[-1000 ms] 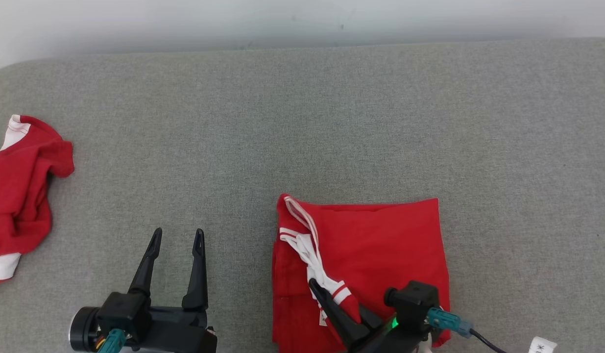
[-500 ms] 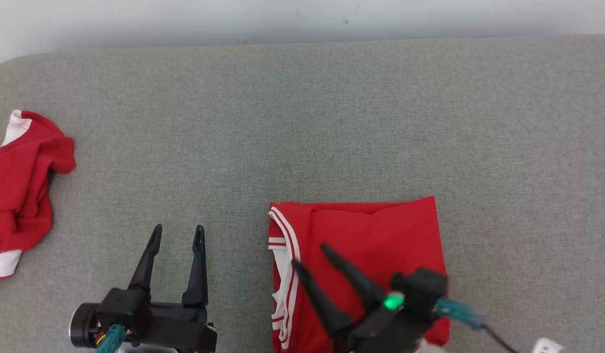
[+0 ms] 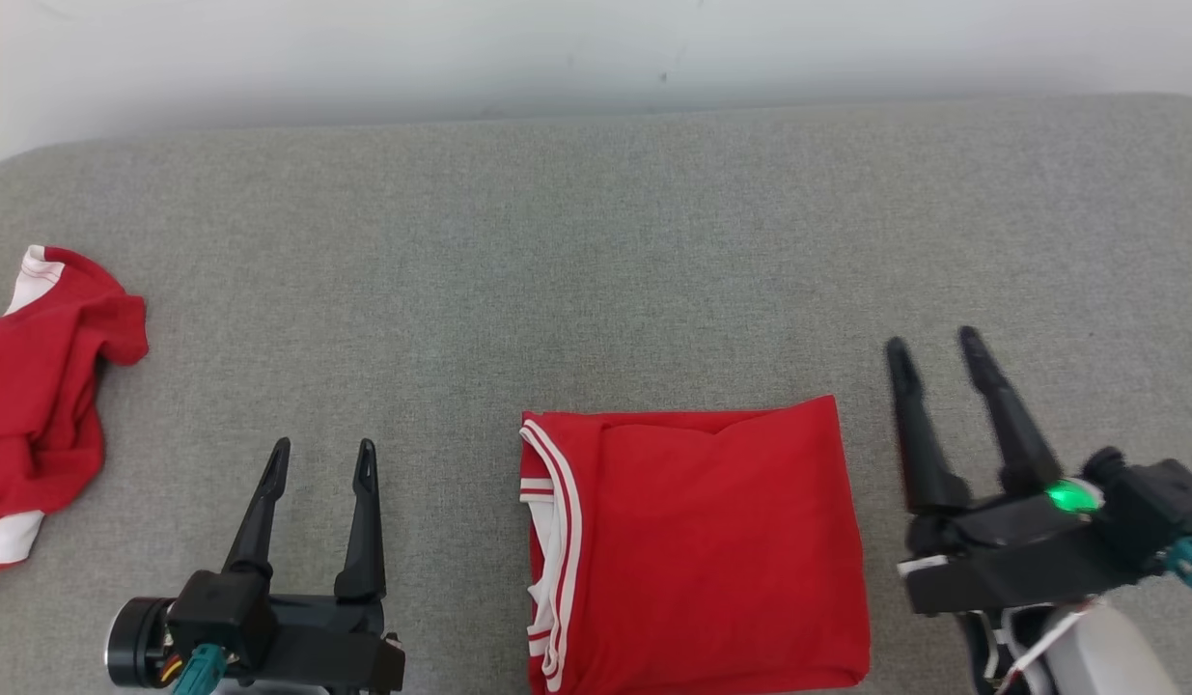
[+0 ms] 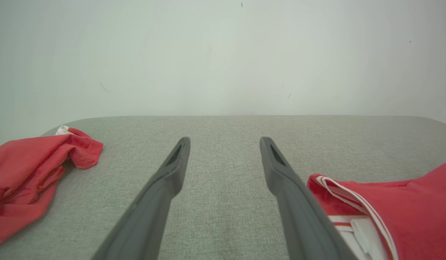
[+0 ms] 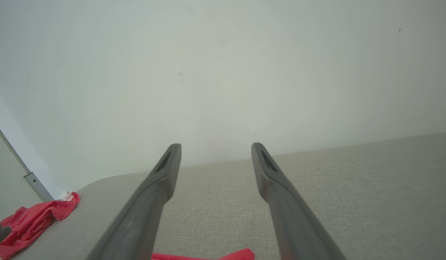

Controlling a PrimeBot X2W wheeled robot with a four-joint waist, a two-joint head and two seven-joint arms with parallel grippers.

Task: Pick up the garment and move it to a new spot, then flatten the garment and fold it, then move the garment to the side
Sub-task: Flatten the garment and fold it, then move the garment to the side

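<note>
Lying folded at lower centre: a red cloth garment with white trim (image 3: 697,550) on grey woven upholstery (image 3: 596,241).
Dark-fingered left gripper (image 3: 322,452), lower left, and right gripper (image 3: 933,341), lower right, gape wide (holding nothing).

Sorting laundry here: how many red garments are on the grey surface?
2: a folded garment at front centre, and a crumpled garment at the left edge, partly out of frame.

Grey fabric surface (image 3: 596,241) set against a pale wall (image 3: 596,48)

The cloth is a woven grey-green with rounded far corners — its far edge meets the plain whitish wall, which carries a few small dark specks. The light is soft and even. Past the far left corner, a slim metal post (image 5: 35,181) rises beside the wall.
</note>
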